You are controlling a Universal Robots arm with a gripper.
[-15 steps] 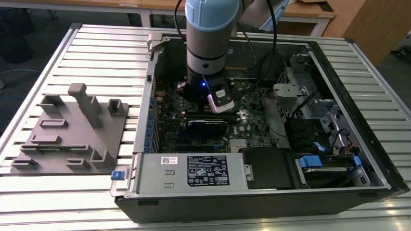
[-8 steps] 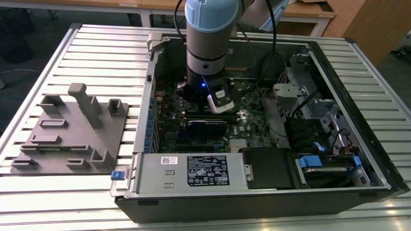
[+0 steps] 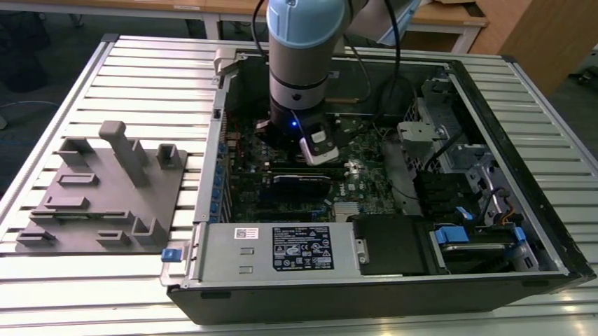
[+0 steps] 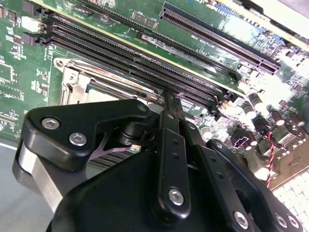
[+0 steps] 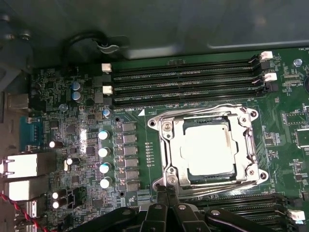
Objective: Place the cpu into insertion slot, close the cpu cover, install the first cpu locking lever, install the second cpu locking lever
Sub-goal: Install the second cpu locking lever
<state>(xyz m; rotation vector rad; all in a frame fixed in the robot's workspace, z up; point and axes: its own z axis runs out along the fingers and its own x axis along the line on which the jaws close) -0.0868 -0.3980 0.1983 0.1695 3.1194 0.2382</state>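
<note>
The cpu point(image 5: 210, 150), a dull silver square, lies flat in the insertion slot point(image 5: 248, 116) on the green motherboard. The cpu cover point(image 5: 166, 145), a thin silver frame, lies down around it, with the chip showing through its cut-out. Thin wire levers run along the socket's edges; whether they are latched I cannot tell. My gripper point(image 5: 166, 189) is shut, its narrow fingertips together at one corner of the socket frame. In the second wrist view the gripper point(image 4: 170, 101) stands just beside the socket point(image 4: 77, 79). From outside, the gripper point(image 3: 318, 150) is low inside the open computer case.
Long black memory slots point(image 5: 183, 79) flank the socket on two sides, and a row of capacitors point(image 5: 103, 152) stands beside it. The case holds a power supply point(image 3: 280, 248) and drive cage point(image 3: 467, 189). A grey fixture plate point(image 3: 98, 196) lies on the slatted table at the exterior view's left.
</note>
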